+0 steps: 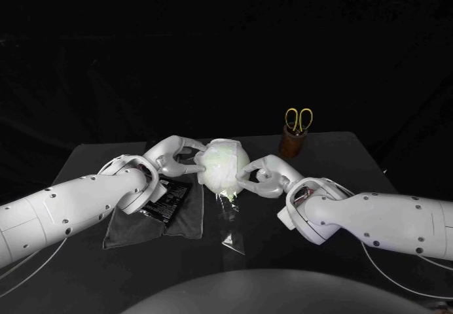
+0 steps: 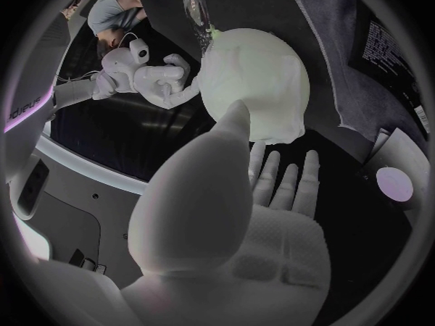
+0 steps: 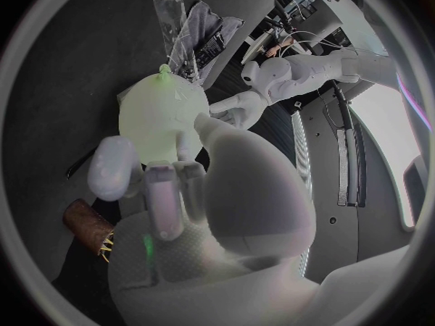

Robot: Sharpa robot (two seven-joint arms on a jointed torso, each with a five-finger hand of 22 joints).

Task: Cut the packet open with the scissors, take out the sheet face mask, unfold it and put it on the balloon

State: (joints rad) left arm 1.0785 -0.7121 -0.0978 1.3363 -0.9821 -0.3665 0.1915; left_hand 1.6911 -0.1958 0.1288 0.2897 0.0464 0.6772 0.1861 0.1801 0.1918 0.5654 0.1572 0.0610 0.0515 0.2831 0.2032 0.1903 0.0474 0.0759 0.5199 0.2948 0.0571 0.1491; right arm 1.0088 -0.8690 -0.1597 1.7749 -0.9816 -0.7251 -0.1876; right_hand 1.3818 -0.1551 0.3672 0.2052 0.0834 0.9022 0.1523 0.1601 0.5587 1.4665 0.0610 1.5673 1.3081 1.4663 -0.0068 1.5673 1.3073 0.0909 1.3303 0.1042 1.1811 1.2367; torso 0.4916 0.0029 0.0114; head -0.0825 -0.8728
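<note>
The pale green balloon [image 1: 224,165] stands at the table's middle on a clear stem, its knot pointing down. The white sheet mask [image 2: 263,87] lies draped over it. My left hand [image 1: 175,156] is at the balloon's left side with its fingers spread and the fingertips [image 2: 261,152] touching the mask's edge. My right hand [image 1: 264,175] is nearly closed and touches the balloon's right side with its fingertips. The cut black packet [image 1: 166,199] lies on a grey cloth [image 1: 189,226]. The yellow-handled scissors [image 1: 298,119] stand in a brown holder [image 1: 294,145].
A clear plastic strip [image 1: 232,226] lies on the table below the balloon. The holder with the scissors stands behind my right hand, at the table's far right. The cloth and packet lie under my left forearm.
</note>
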